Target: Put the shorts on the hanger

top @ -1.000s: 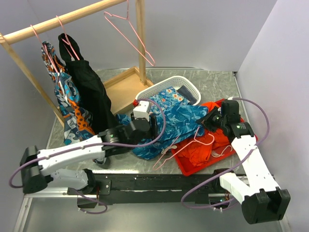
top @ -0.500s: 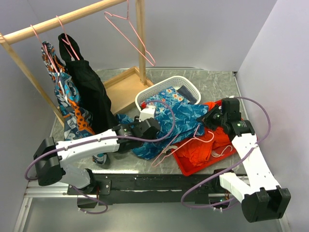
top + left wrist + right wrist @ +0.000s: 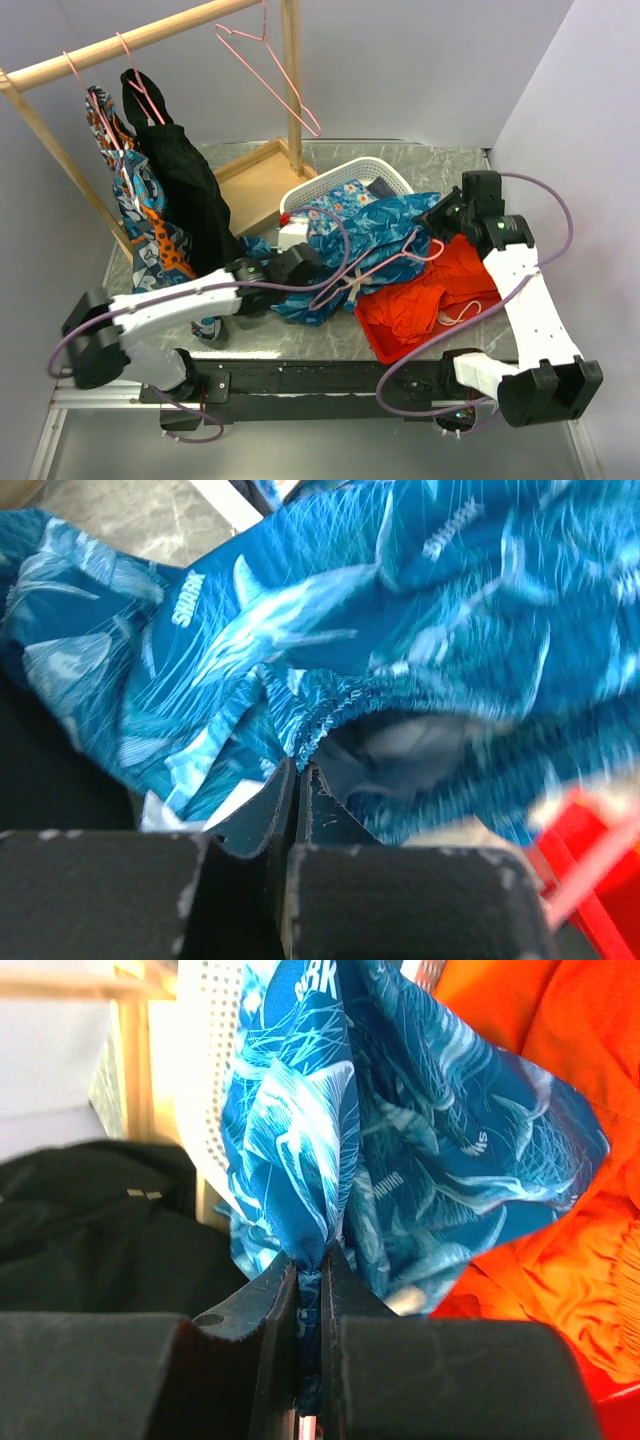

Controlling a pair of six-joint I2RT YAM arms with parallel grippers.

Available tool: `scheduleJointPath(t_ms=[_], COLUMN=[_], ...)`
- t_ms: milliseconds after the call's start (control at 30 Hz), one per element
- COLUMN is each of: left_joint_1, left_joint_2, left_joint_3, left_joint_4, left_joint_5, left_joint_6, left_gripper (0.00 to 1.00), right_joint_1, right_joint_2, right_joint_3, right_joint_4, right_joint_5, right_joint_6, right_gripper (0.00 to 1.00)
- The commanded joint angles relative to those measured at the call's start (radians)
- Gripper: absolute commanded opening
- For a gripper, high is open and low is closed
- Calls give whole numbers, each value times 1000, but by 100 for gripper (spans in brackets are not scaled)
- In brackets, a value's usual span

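Observation:
The teal-blue leaf-print shorts (image 3: 375, 238) are stretched between my two grippers, over the basket's front and the red bin. My right gripper (image 3: 443, 220) is shut on a bunched fold of the shorts (image 3: 400, 1140), which sits deep between its jaws (image 3: 310, 1260). At the shorts' left end, my left gripper (image 3: 300, 262) has its jaws closed together (image 3: 300, 773), pinching the ruffled waistband edge (image 3: 320, 720) at the very tips. A pink wire hanger (image 3: 365, 272) lies slanted across the front of the shorts, hook toward the right gripper.
A white basket (image 3: 392, 178) holds a flowery blue cloth (image 3: 345, 195). The red bin (image 3: 385, 345) holds an orange-red garment (image 3: 430, 300) with a pale drawstring (image 3: 455, 312). A wooden rack (image 3: 130, 40) carries a black garment (image 3: 185, 200), patterned clothes and a spare hanger (image 3: 270, 75).
The left gripper has closed on the waistband edge. The right gripper has risen and moved back with its fold, pulling the shorts and the pink hanger up and away from the bin.

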Motion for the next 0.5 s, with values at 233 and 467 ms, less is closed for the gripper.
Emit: scheduleJointPath(t_ms=[233, 467], left_joint_1=[-32, -95], left_joint_2=[-286, -272], left_joint_3=[-52, -26], left_joint_4=[-36, -79], left_joint_5=[103, 53], left_joint_6=[-69, -111], left_gripper=[1, 1], right_joint_1=[-24, -30], right_joint_2=[139, 187], right_joint_3=[240, 291], right_joint_4=[-31, -48], right_joint_5=[150, 204], right_joint_6=[143, 152], right_gripper=[0, 0])
